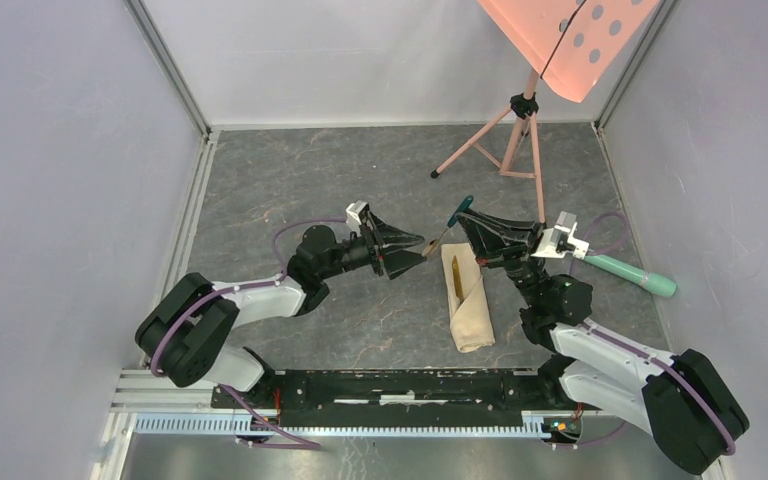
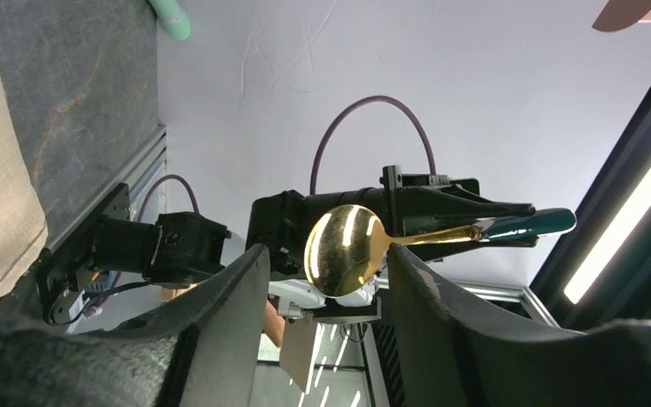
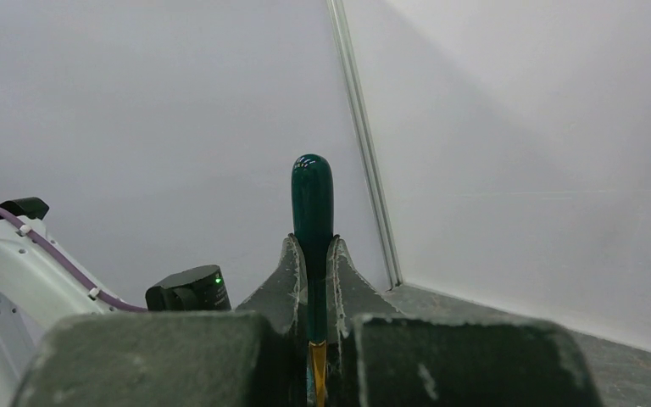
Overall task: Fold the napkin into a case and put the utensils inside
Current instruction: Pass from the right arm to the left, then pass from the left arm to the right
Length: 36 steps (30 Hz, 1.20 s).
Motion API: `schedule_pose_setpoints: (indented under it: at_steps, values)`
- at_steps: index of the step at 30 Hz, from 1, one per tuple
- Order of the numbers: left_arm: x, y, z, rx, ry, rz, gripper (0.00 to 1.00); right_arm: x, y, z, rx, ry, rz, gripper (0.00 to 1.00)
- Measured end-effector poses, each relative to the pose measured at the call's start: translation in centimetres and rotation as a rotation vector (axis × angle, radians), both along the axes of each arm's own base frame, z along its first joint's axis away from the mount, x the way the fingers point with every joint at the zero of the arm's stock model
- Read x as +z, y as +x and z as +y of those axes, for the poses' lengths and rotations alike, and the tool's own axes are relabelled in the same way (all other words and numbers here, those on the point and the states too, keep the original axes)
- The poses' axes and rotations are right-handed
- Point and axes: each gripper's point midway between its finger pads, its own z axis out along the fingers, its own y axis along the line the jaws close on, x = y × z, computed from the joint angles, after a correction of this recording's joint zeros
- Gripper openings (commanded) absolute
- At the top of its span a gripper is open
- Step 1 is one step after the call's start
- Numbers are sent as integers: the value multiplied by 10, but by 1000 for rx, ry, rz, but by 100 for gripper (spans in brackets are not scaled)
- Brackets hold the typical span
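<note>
Left wrist view: left gripper (image 2: 326, 254) jaws stand well apart, gripping nothing. The gold bowl of the spoon (image 2: 340, 250) sits in the gap at the tips, close to the finger on the frame's right; can't tell if it touches. Right gripper (image 2: 517, 225), centre right of frame, pinches the spoon's dark teal handle, with the gold shaft running left to the bowl.

Right wrist view: jaws closed tight on the teal handle. Its rounded end pokes up past the tips at frame centre, with a sliver of gold shaft at the bottom edge.

Top external: both grippers sit nose to nose near frame centre, spoon bridging them, bowl end down-left. The case (image 1: 467, 305) lies flat on the table (image 1: 360, 180) just right of centre, a long narrow beige fold. A gold utensil (image 1: 457, 275) lies in its upper end. The spoon is just off the case's upper left corner. Mint-green cylinder (image 1: 632, 273) lies at right, beside the right arm.
</note>
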Motion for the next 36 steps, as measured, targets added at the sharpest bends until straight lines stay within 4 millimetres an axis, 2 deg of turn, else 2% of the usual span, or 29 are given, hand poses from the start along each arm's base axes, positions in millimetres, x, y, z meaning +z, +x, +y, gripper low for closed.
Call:
schedule_pose_setpoints:
  at_steps: [5,8,12,13,15,19,20,22,25,29,31,33,36]
  values:
    - [8,-5,-3,-12,-30,-19,39,-6,2,6,7,-3,22,0]
    - [6,-3,-4,-7,-37,-4,31,-4,2,5,-5,8,20,0]
    - [3,-2,-5,-4,-40,1,10,-2,1,6,-20,14,16,3]
    - [2,-2,-5,-2,-41,2,4,-1,1,6,-23,16,12,8]
    - [4,0,-4,9,-52,-3,2,2,-1,6,-27,19,2,22]
    - [11,4,1,38,-84,-30,2,6,-11,2,-27,24,-17,61]
    - [13,5,2,44,-88,-39,2,2,-13,0,-32,12,-9,70]
    - [8,8,6,43,-63,-55,2,-11,-13,-2,-51,-30,25,80]
    - [-9,20,20,78,55,-102,2,-37,-6,-6,-112,-140,96,84]
    - [-27,40,44,130,295,-213,2,-87,12,-11,-224,-362,228,94]
    - [-25,49,53,142,389,-286,2,-111,22,-20,-297,-489,298,93]
    - [-21,54,61,152,477,-364,2,-131,28,-27,-354,-625,347,85]
    - [-21,57,74,139,613,-455,2,-145,34,-28,-370,-857,368,77]
